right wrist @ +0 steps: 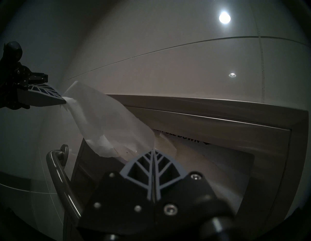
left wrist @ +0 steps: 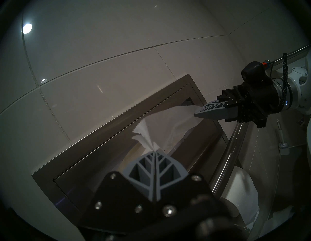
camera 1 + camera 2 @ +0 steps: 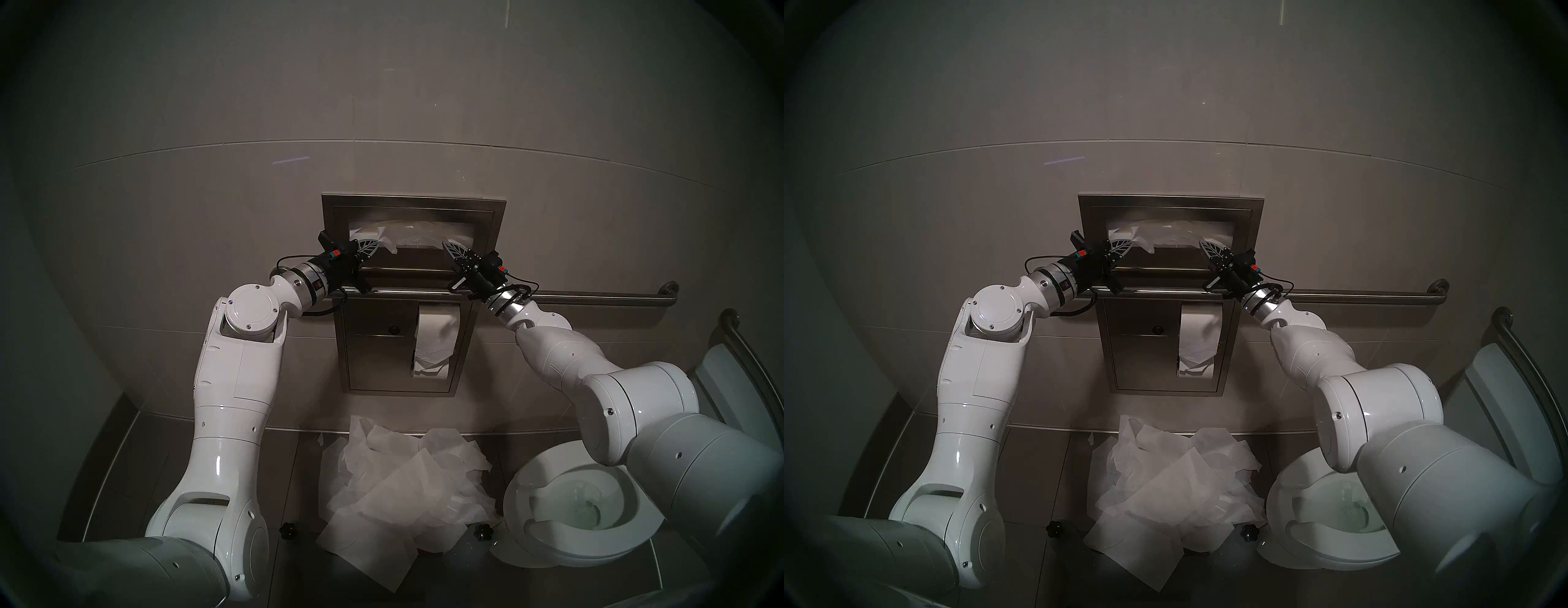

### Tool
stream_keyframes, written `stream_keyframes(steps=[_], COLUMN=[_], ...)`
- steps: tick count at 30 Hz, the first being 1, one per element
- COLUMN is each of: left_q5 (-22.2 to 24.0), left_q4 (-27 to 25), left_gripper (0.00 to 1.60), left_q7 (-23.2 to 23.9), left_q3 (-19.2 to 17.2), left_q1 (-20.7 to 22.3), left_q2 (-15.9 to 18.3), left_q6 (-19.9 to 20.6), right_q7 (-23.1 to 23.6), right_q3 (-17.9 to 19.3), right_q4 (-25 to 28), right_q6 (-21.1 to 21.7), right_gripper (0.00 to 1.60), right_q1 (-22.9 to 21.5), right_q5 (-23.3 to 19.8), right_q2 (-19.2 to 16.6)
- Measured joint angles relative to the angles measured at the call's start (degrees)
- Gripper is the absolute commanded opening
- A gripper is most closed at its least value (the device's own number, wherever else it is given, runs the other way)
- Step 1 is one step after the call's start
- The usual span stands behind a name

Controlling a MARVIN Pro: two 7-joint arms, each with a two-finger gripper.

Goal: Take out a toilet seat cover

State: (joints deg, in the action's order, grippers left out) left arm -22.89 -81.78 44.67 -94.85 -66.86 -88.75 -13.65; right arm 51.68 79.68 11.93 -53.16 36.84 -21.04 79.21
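Fingertips of the left gripper (image 2: 154,150) pressed together on a bunched corner of the toilet seat cover (image 2: 170,124); right gripper (image 1: 153,150) likewise pinched shut on the sheet's other edge. Cover stretches between the two, its middle out in front of the slot of the recessed steel dispenser (image 3: 413,208) set into the wall (grey-beige large tiles, thin grout lines). Horizontal grab bar (image 3: 594,295) runs just below the slot, both wrists near it. Under the bar, toilet paper roll (image 3: 437,339) in the lower panel, tail hanging. Floor below: heap of loose white paper sheets (image 3: 403,488), toilet (image 3: 564,509) to its right, seat down, lid up. Head views alone show heap, toilet and both arms; the actual pinch is too small there. Left wrist view shows the serrated edge of the cover and a toilet brush (image 2: 282,146) by the wall. Right wrist view shows partial "DOWN" lettering (image 1: 188,139) inside the slot, plus ceiling lights (image 1: 224,17).
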Motion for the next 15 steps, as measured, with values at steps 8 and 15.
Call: stream_keyframes(steps=[8,15], left_q5=[0.0,-0.5], left_q4=[0.0,1.0], left_gripper=[0.0,0.0], left_q7=[0.0,-0.3], left_q3=[0.0,-0.1], left_q1=[0.0,0.7], left_q2=[0.0,0.1], left_q6=[0.0,0.0], right_q7=[-0.6,-1.2], right_q3=[0.0,-0.2], right_q4=[-0.1,-0.1], right_q6=[-0.6,-1.2], right_gripper=[0.0,0.0], right_q1=[-0.2,-0.4], right_q5=[0.0,0.1], right_q2=[0.2,0.6])
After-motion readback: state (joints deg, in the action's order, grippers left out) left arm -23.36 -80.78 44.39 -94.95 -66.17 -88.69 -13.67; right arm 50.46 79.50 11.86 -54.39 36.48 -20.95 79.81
